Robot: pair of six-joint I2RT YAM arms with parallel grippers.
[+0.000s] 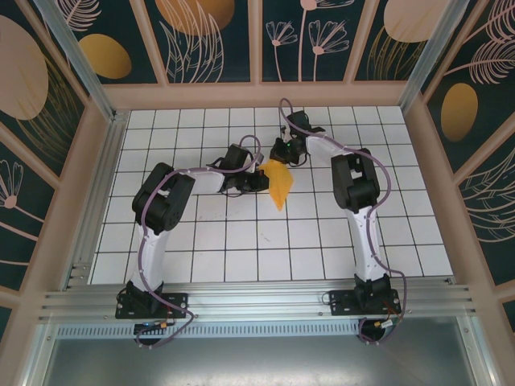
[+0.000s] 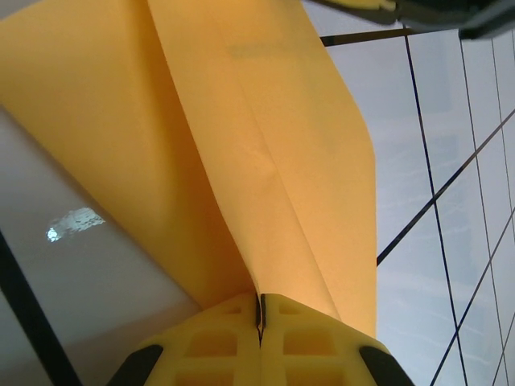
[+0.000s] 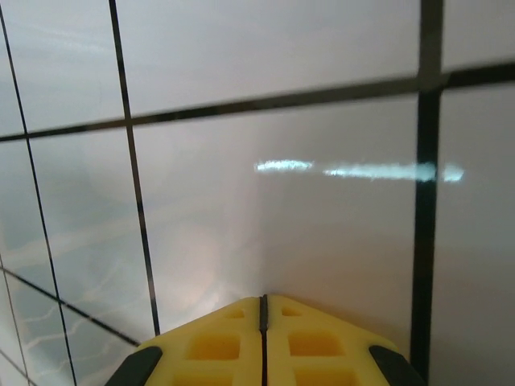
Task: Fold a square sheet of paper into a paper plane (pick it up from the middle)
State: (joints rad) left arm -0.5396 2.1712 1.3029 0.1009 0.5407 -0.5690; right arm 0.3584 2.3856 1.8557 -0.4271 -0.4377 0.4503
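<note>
The paper plane (image 1: 279,185) is an orange folded dart, wide at its far end and tapering to a point toward me. It is held a little above the white grid table (image 1: 241,241). My left gripper (image 1: 259,178) is shut on its left edge. In the left wrist view the folded layers with a centre ridge (image 2: 265,145) run up from the closed fingertips (image 2: 260,310). My right gripper (image 1: 283,153) hangs just beyond the plane's wide end, shut with nothing between its fingers. In its own view the closed gripper (image 3: 263,301) points at bare tile. No flat square sheet is in view.
Wooden walls with patterned panels (image 1: 257,92) ring the table on three sides. An aluminium rail (image 1: 257,301) crosses the near edge, under both arm bases. Open tiles lie in front of the plane and to both sides.
</note>
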